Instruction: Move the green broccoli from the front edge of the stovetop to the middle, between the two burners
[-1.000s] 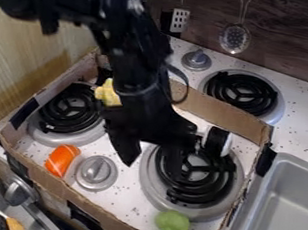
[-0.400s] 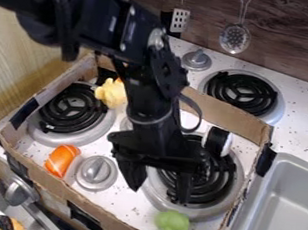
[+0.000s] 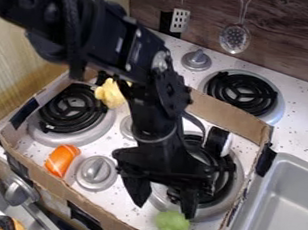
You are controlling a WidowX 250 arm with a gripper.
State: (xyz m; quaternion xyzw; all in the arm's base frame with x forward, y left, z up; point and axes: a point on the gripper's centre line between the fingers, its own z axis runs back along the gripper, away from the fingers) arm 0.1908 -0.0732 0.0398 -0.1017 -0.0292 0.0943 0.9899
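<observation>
Claw, spread and empty, is apparently lining up near the broccoli toward six o'clock; grasping is calling for centring, then lowering.

No legible text, label, brand, number or sign anywhere.
</observation>
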